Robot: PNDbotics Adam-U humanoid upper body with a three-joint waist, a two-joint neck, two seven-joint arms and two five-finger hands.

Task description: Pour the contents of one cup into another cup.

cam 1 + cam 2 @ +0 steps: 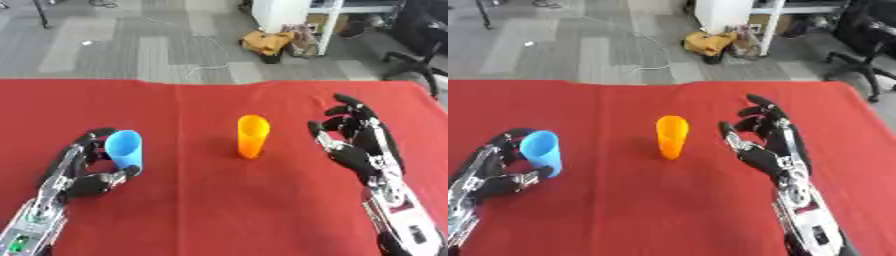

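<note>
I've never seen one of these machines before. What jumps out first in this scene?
Two black robot hands on a bright red tablecloth catch the eye first. The left hand, near the left edge, curls around a blue cup. An orange cup stands alone at the middle, and the right hand is spread open just to its right, not touching it.

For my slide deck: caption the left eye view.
Left hand curled around blue cup; open right hand beside upright orange cup on red table.
</note>
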